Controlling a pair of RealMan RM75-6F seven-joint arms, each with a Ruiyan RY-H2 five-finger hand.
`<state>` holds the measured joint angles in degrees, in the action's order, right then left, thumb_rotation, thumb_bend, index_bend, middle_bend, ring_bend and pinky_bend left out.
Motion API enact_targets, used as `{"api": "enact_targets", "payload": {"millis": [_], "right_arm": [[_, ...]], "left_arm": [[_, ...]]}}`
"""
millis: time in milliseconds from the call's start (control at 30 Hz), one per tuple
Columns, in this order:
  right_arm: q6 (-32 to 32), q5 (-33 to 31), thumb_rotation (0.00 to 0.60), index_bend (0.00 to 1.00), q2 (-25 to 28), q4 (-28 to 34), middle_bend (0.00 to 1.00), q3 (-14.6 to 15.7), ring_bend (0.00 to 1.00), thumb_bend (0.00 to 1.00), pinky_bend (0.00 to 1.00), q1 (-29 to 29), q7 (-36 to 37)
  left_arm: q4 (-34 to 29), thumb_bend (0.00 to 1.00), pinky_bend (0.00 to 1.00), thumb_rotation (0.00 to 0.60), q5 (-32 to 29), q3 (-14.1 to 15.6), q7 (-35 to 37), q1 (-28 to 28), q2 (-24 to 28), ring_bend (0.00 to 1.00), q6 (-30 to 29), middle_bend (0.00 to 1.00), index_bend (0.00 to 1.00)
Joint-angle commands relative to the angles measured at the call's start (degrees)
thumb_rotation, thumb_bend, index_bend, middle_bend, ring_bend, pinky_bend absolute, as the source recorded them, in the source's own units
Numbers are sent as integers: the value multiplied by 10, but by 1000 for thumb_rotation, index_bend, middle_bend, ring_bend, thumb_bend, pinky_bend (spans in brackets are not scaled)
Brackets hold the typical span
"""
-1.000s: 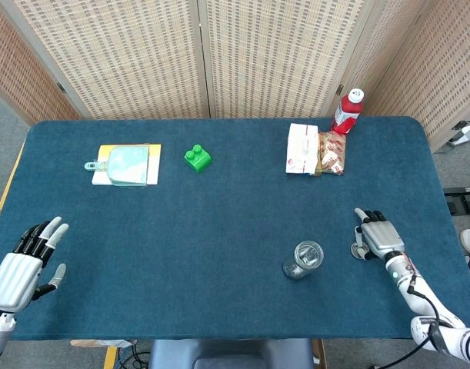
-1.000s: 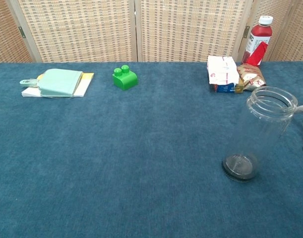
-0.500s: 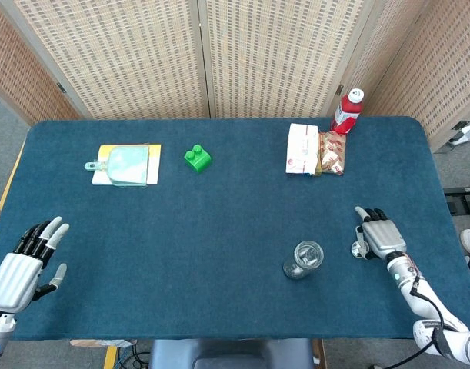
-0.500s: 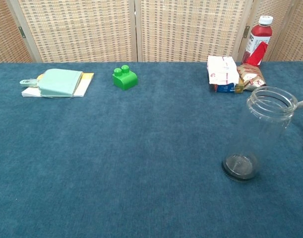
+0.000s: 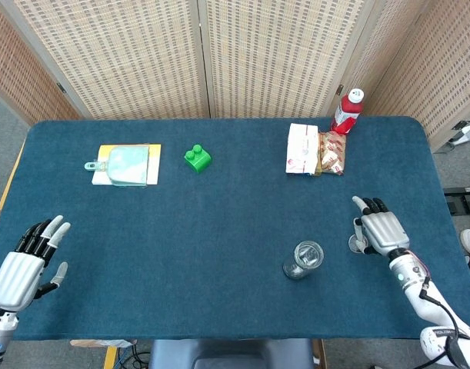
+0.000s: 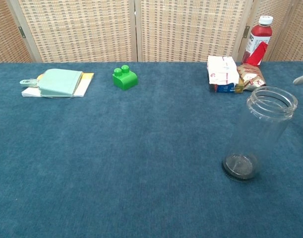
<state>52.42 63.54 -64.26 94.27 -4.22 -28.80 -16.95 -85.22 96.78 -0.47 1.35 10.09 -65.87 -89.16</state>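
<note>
Both hands show whole only in the head view: the left hand [image 5: 23, 265], lower left of the frame, lies spread and holds nothing; the right hand [image 5: 380, 231], lower right, is half closed around a round metal lid, just right of the clear glass jar [image 5: 304, 259], not touching it. The chest view shows the jar [image 6: 260, 131] upright and lidless at right, with only a sliver of the right hand at its right edge. Compared with 0.5 s ago, the right hand sits slightly higher in frame; the jar is unmoved.
</note>
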Motion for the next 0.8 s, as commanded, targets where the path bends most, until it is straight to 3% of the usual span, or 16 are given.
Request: {"api": "enact_targets", "payload": {"millis": [33, 400, 800], "right_arm": [[24, -14, 600, 659, 50, 75, 47, -15, 0, 360, 0, -6, -32], [56, -51, 600, 659, 125, 237, 48, -45, 0, 359, 0, -38, -105], [89, -101, 600, 659, 140, 340, 50, -51, 0, 360, 0, -83, -197]], "left_arm": [[0, 424, 73, 600, -2, 0, -5, 2, -2, 0, 5, 0, 0], [0, 424, 73, 600, -5, -1, -9, 2, -3, 0, 6, 0, 0], [-2, 424, 73, 600, -6, -1, -1, 0, 1, 0, 3, 0, 0]]}}
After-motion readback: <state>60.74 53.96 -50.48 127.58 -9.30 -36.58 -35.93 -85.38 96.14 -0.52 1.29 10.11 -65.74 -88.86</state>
